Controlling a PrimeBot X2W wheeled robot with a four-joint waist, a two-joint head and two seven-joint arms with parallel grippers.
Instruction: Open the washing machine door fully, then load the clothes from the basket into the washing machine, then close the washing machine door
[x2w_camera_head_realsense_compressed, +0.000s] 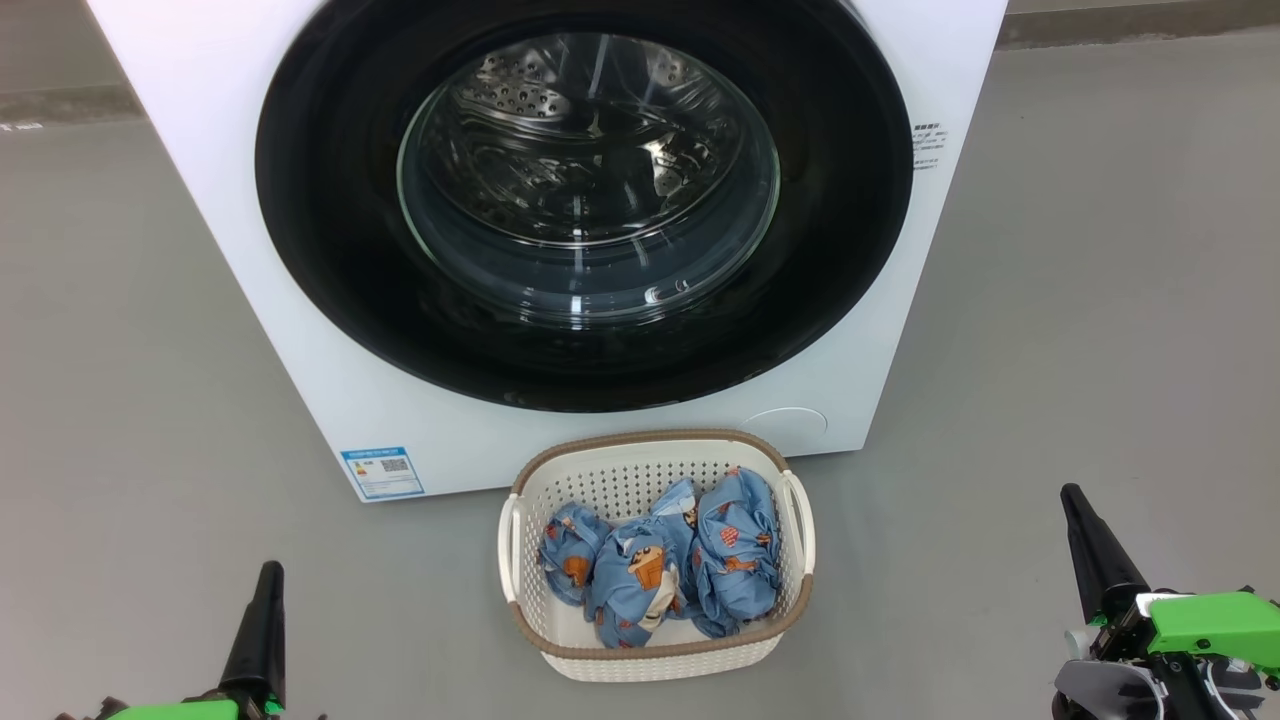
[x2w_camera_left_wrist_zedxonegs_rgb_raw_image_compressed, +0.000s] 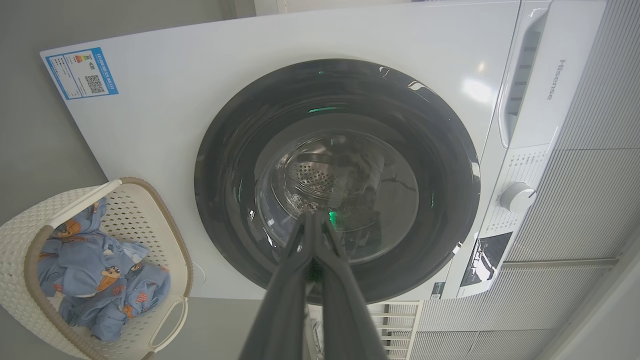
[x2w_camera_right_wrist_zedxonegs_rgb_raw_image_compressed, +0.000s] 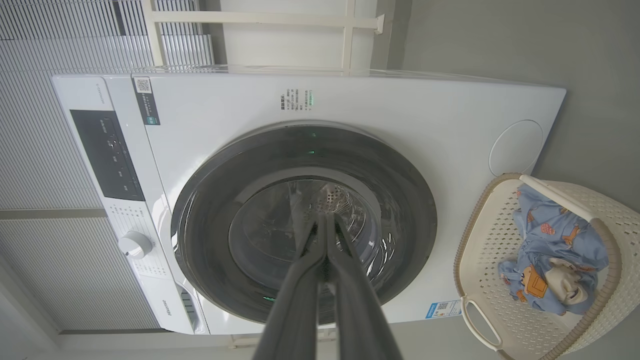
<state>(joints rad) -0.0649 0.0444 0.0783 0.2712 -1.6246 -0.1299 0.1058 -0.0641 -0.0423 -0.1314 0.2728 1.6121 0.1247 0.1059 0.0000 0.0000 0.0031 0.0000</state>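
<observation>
Nearest, low at left and right: left pincer (x2w_camera_head_realsense_compressed: 269, 575) and right pincer (x2w_camera_head_realsense_compressed: 1073, 497), both pressed closed, gripping nothing. Far centre, washer (x2w_camera_head_realsense_compressed: 480, 440) on floor (x2w_camera_head_realsense_compressed: 150, 400), door (x2w_camera_head_realsense_compressed: 330, 200) closed. Just before it, basket (x2w_camera_head_realsense_compressed: 620, 480) holding bunched clothes (x2w_camera_head_realsense_compressed: 690, 560).

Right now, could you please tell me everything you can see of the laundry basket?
The basket is a small rectangular cream plastic tub with perforated walls, a brown woven-look rim and a loop handle on each short side. It stands upright on the grey floor, just in front of the washing machine. Inside, on its bottom, lie the clothes: bundled light blue fabric printed with small orange motifs.
</observation>
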